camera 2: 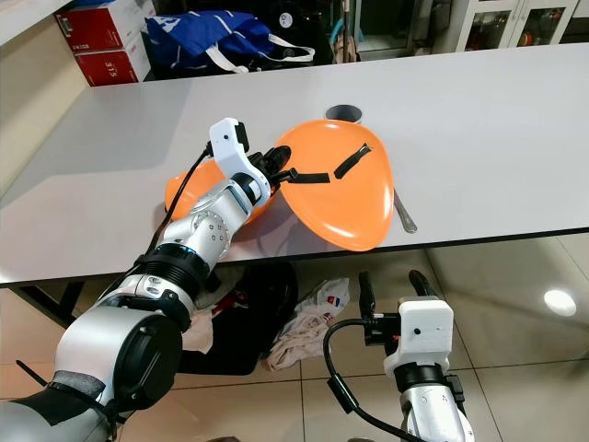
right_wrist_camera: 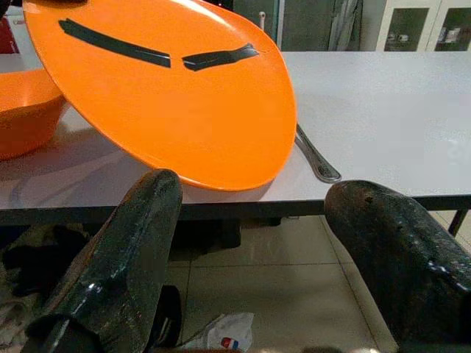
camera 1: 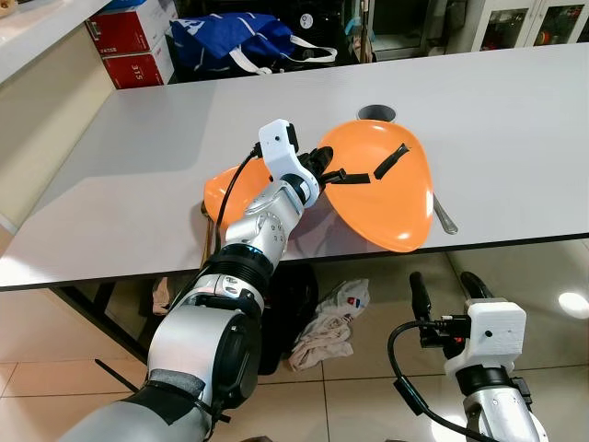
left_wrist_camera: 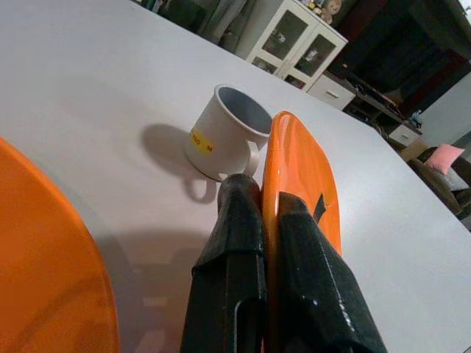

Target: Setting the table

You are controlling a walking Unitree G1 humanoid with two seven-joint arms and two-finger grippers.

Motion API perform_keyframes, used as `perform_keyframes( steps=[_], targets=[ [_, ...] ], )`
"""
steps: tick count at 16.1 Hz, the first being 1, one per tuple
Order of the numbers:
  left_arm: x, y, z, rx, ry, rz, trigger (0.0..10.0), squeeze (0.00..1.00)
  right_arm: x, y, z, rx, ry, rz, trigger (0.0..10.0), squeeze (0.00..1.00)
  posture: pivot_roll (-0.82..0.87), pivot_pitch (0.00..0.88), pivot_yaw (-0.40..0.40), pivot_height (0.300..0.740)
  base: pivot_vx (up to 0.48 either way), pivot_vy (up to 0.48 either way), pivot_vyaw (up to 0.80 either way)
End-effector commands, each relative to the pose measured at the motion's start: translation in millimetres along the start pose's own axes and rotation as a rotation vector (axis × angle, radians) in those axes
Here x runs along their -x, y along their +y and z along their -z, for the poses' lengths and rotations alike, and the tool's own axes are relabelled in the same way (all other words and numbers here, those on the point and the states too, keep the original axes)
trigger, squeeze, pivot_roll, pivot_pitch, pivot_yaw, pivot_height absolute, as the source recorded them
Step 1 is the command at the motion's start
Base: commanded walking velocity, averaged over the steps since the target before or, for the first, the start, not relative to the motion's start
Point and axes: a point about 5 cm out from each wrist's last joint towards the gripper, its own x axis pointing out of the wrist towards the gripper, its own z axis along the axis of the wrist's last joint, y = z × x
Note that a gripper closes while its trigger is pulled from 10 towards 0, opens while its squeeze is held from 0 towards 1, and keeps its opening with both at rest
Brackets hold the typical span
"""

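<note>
My left gripper (camera 1: 324, 170) is shut on the rim of an orange plate (camera 1: 386, 184) and holds it tilted above the grey table (camera 1: 515, 120) near the front edge. In the left wrist view the two black fingers (left_wrist_camera: 235, 220) pinch the plate's edge (left_wrist_camera: 294, 154). An orange bowl (camera 1: 230, 189) sits on the table under my left forearm. A grey mug (left_wrist_camera: 224, 132) stands behind the plate. A metal utensil (camera 1: 444, 218) lies just right of the plate. My right gripper (camera 1: 445, 284) hangs open below the table edge, holding nothing.
Red boxes (camera 1: 133, 41) and a blue bag (camera 1: 235, 41) sit on the floor beyond the table. A crumpled cloth (camera 1: 331, 318) and a dark bag (camera 1: 290, 304) lie on the tiled floor under the table. A low wall (camera 1: 46, 101) runs along the left.
</note>
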Motion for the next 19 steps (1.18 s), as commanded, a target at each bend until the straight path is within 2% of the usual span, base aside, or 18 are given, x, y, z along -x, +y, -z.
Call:
perform_keyframes(
  steps=[1, 4, 5, 6, 7, 9, 12, 13, 15, 16, 17, 18, 19],
  targets=[
    [-5.7, -21.3, -4.6, 0.032, -0.033, 0.05, 0.0, 0.0, 0.9, 1.2, -2.0, -0.005, -0.001, 0.001, 10.0, 0.0, -0.14, 0.0, 0.142, 0.74, 0.0, 0.0, 0.0],
    [-5.7, -21.3, -4.6, 0.032, -0.033, 0.05, 0.0, 0.0, 0.9, 1.2, -2.0, -0.005, -0.001, 0.001, 10.0, 0.0, -0.14, 0.0, 0.142, 0.74, 0.0, 0.0, 0.0],
    [-3.6, -17.2, -26.9, -0.22, -0.152, 0.083, 0.0, 0.0, 5.3, 2.8, -5.0, -0.011, 0.0, 0.024, 10.0, 0.0, -0.15, 0.0, 0.154, 0.74, 0.0, 0.0, 0.0],
    [1.2, -19.9, -39.2, -0.339, -0.223, 0.136, 0.0, 0.0, 5.0, 3.7, -5.8, -0.015, -0.002, 0.032, 10.0, 0.0, -0.13, 0.0, 0.148, 0.74, 0.0, 0.0, 0.0],
    [3.7, -22.2, -43.3, -0.324, -0.244, 0.161, 0.0, 0.0, 2.3, 4.1, -5.2, -0.017, -0.005, 0.026, 10.0, 0.0, -0.11, 0.0, 0.142, 0.74, 0.0, 0.0, 0.0],
    [15.6, -32.0, -51.9, -0.345, -0.293, 0.253, 0.0, 0.0, -5.5, 6.1, -4.5, -0.02, -0.015, 0.008, 10.0, 0.0, -0.09, 0.0, 0.134, 0.74, 0.0, 0.0, 0.0],
    [27.3, -36.1, -50.4, -0.333, -0.306, 0.311, 0.0, 0.0, -11.0, 7.5, -4.4, -0.021, -0.02, -0.001, 10.0, 0.0, -0.07, 0.0, 0.127, 0.74, 0.0, 0.0, 0.0],
    [33.5, -37.8, -51.9, -0.364, -0.324, 0.327, 0.0, 0.0, -12.5, 7.5, -4.2, -0.021, -0.021, -0.001, 10.0, 0.0, -0.07, 0.0, 0.127, 0.74, 0.0, 0.0, 0.0],
    [44.7, -40.1, -53.9, -0.491, -0.377, 0.345, 0.0, 0.0, -14.3, 7.2, -4.2, -0.02, -0.025, 0.0, 10.0, 0.0, -0.07, 0.0, 0.128, 0.74, 0.0, 0.0, 0.0],
    [55.7, -32.7, -51.0, -0.584, -0.402, 0.322, 0.0, 0.0, -16.2, 5.2, -5.9, -0.015, -0.036, 0.016, 10.0, 0.0, -0.06, 0.0, 0.127, 0.74, 0.0, 0.0, 0.0],
    [68.8, -15.5, -46.3, -0.643, -0.391, 0.272, 0.0, 0.0, -18.5, 0.6, -8.1, -0.003, -0.051, 0.043, 10.0, 0.0, -0.06, 0.0, 0.126, 0.74, 0.0, 0.0, 0.0],
    [74.6, -10.3, -48.4, -0.66, -0.403, 0.249, 0.0, 0.0, -19.3, -1.4, -8.6, 0.0, -0.055, 0.051, 10.0, 0.0, -0.05, 0.0, 0.124, 0.74, 0.0, 0.0, 0.0],
    [82.0, -13.2, -53.2, -0.697, -0.442, 0.255, 0.0, 0.0, -20.4, -2.5, -8.5, 0.003, -0.056, 0.053, 10.0, 0.0, -0.04, 0.0, 0.122, 0.74, 0.0, 0.0, 0.0]
  ],
)
